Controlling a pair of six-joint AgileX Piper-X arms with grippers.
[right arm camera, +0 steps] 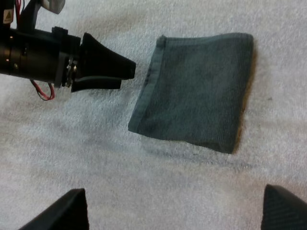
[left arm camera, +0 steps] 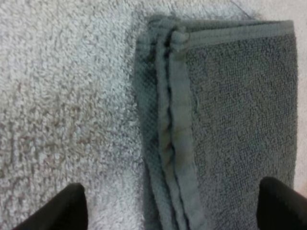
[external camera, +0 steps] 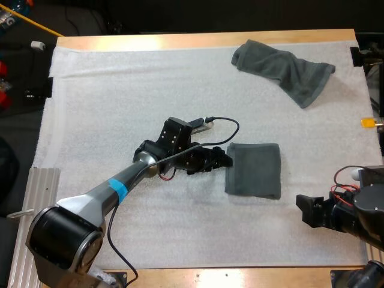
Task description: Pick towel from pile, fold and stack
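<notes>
A folded dark grey-green towel lies flat on the white mat, right of centre. My left gripper is low at its left edge, open, and its fingers stand wide apart on either side of the towel's layered hem without pressing on it. A crumpled towel lies at the far right of the mat. My right gripper hovers open near the front right, a little off the folded towel's near right corner. In the right wrist view the folded towel lies ahead, with the left gripper at its edge.
The wooden table edge runs along the far side of the mat. An aluminium rail sits at the front left. Open mat spreads across the left half and the near side in front of the folded towel.
</notes>
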